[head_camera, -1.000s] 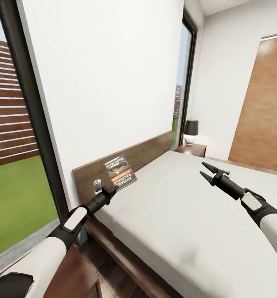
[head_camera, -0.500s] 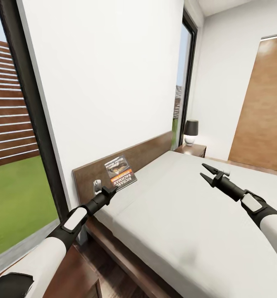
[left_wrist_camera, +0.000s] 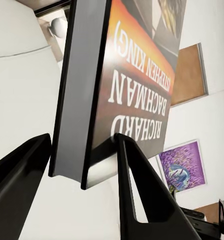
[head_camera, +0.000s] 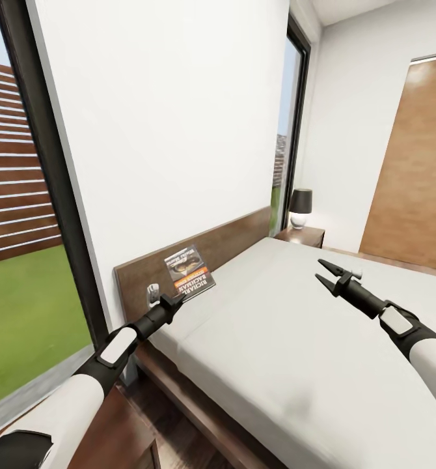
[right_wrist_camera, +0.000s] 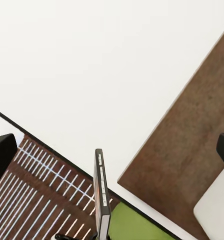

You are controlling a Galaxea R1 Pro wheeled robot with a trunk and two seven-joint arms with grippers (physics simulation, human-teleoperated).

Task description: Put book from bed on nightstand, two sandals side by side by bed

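The book (head_camera: 190,272), dark with an orange band and "Richard Bachman" on its cover, hangs upright just above the bed (head_camera: 289,352) in front of the headboard (head_camera: 231,241). My left gripper (head_camera: 174,300) is shut on its lower edge. In the left wrist view the two black fingers (left_wrist_camera: 142,200) clamp the book (left_wrist_camera: 127,85) from both sides. My right gripper (head_camera: 320,270) hovers open over the middle of the mattress, holding nothing. From the right wrist view the book (right_wrist_camera: 101,200) appears edge-on beside the headboard (right_wrist_camera: 192,165). The sandals are out of view.
One nightstand (head_camera: 302,236) with a black lamp (head_camera: 301,207) stands at the bed's far side. Another nightstand (head_camera: 123,430) sits directly under my left arm. A tall window (head_camera: 23,260) is on the left and a wooden door (head_camera: 416,176) on the right.
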